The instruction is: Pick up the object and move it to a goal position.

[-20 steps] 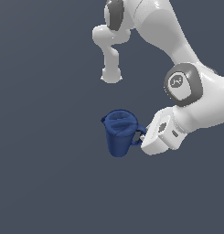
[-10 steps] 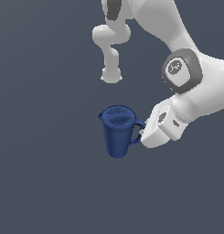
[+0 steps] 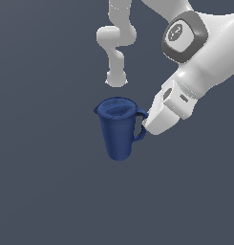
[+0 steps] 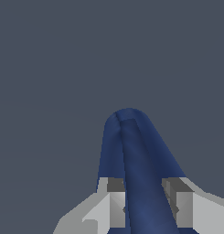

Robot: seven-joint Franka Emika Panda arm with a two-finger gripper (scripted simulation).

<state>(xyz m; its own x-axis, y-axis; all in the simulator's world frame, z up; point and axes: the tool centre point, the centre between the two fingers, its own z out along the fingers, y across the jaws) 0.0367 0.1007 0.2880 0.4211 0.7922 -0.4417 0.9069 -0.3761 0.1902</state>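
Observation:
The dark blue pitcher (image 3: 117,131) stands upright in the middle of the exterior view, lid on top and loop handle towards the exterior view's right. My gripper (image 3: 144,127) reaches in from that side and is shut on the handle. No shadow or contact shows under the pitcher; I cannot tell its height above the floor. In the wrist view the pitcher (image 4: 131,151) runs away from the camera. The gripper (image 4: 143,201) has one grey finger (image 4: 114,201) on each side of the blue handle strip.
The arm's white links (image 3: 116,52) and grey-capped joint (image 3: 183,36) fill the top and right of the exterior view. The ground is a plain dark grey-blue floor (image 3: 42,191) with no other objects in view.
The gripper and the pitcher have moved up together and slightly towards the exterior view's left. The grip on the handle is unchanged.

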